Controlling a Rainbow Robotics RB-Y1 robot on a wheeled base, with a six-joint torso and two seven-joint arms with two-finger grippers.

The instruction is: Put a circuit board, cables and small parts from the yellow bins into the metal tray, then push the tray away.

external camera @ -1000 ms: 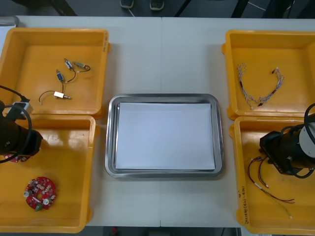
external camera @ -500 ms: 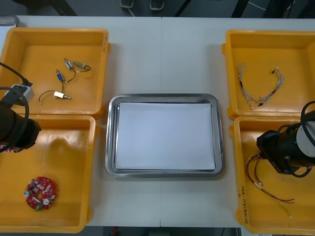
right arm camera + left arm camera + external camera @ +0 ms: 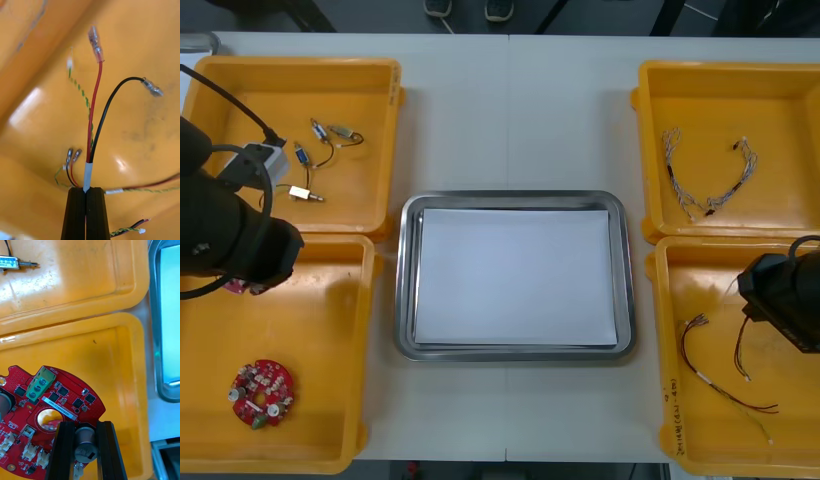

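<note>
My left tool is clamped on a round red circuit board above the near-left yellow bin. My right tool pinches a red-and-black cable over the near-right yellow bin. The metal tray lies between the bins.

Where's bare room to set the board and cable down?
The metal tray's white inside is bare, between the yellow bins. The near right bin, under the right gripper, has a cable lying in it. The left gripper holds the circuit board at left.
</note>
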